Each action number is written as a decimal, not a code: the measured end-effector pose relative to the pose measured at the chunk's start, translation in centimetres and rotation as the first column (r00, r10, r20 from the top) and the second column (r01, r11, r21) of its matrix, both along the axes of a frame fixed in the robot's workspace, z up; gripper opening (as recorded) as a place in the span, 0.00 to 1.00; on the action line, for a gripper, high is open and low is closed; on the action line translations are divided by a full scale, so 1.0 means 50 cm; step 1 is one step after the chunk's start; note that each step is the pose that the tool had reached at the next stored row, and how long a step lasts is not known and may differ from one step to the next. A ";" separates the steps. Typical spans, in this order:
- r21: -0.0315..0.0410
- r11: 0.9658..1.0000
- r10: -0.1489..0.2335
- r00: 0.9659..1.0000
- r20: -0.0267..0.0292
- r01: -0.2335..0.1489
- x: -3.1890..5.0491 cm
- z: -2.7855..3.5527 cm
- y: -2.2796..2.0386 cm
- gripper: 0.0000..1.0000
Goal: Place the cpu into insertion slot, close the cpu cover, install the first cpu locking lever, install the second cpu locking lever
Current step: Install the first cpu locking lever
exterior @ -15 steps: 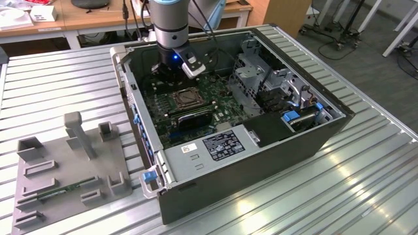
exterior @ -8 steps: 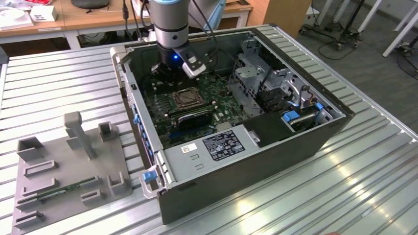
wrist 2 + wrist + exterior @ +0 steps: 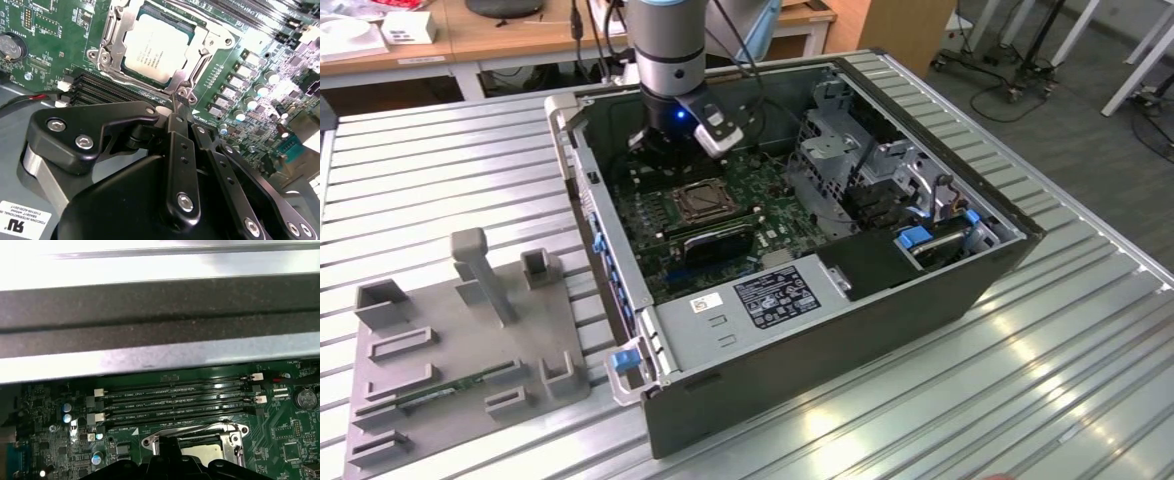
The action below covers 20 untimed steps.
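Your black gripper (image 3: 181, 102), fingers pressed together, touches the silver windowed cpu cover (image 3: 197, 55), upper centre. The silver-grey square cpu (image 3: 157, 47) is seated; a slip could scrape the board.

Silver-grey cpu (image 3: 156, 47), silver cpu cover (image 3: 117, 42), green board (image 3: 60, 40).

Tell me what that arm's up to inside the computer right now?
Pincer hovering at the socket's edge. Cpu seated in insertion slot, cpu cover down around it. Nothing blocking.
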State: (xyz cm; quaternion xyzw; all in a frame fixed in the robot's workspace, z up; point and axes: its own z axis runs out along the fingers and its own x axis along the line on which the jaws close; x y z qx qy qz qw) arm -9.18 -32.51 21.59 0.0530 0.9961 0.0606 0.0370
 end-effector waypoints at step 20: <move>-0.081 0.997 0.003 0.998 -0.061 -0.008 0.074 0.000 -0.0013 0.11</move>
